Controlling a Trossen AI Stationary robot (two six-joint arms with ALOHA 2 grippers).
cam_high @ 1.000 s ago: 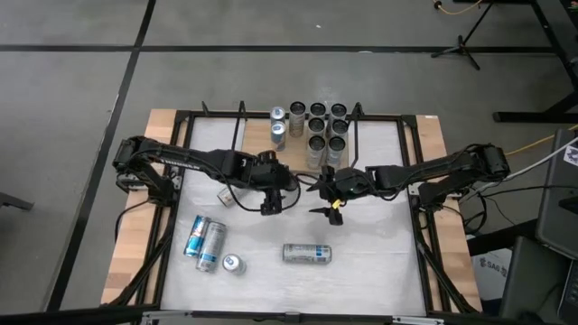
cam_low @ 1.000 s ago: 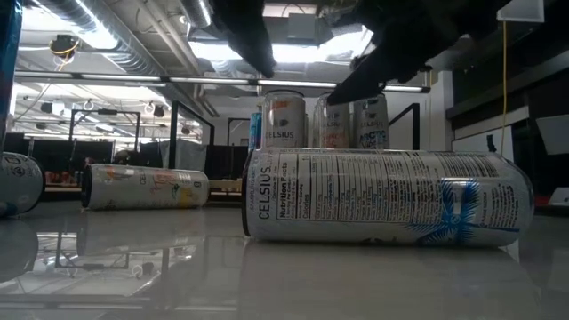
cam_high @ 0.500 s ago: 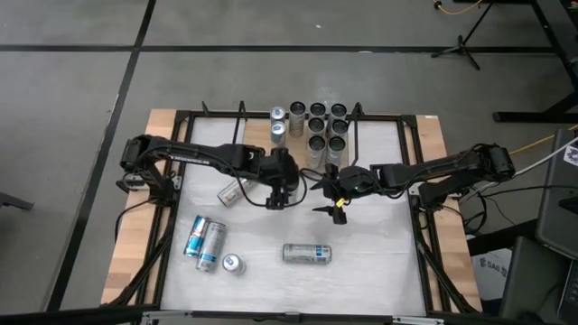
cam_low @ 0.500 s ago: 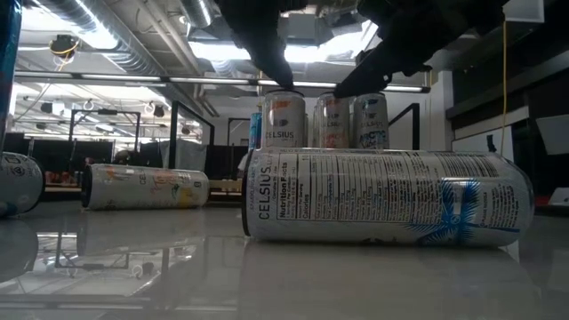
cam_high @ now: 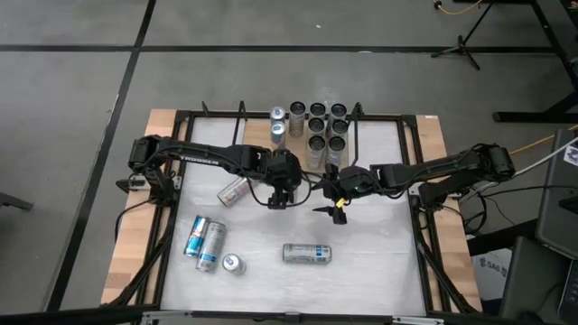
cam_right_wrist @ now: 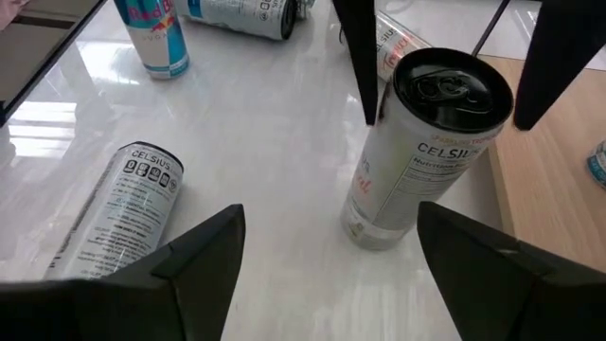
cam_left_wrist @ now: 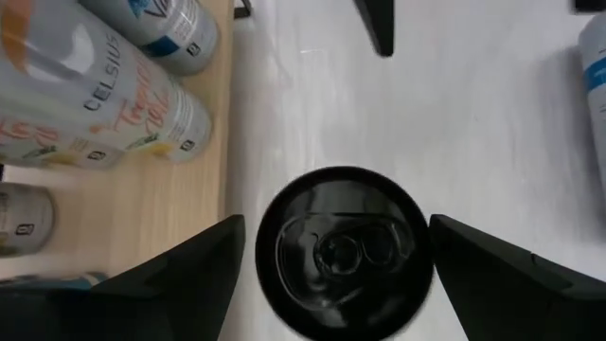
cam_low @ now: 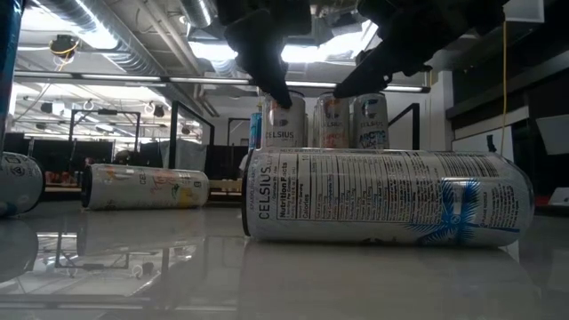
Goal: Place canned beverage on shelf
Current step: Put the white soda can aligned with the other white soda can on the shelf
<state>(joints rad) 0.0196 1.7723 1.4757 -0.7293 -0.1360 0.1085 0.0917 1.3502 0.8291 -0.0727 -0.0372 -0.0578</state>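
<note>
- Left gripper [cam_high: 282,191], centre of the high view, hangs straight over an upright can [cam_left_wrist: 343,252], its fingers [cam_left_wrist: 185,278] spread wide on either side, not gripping.
- Right gripper [cam_high: 331,192], just right of it, is wide open and holds nothing.
- The can [cam_right_wrist: 421,147] stands on the white table [cam_high: 379,244], just below the shelf [cam_high: 256,135] at upper centre.

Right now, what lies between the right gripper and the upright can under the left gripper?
Nothing: the right wrist view shows only bare white tabletop between the right gripper and the upright can.
</note>
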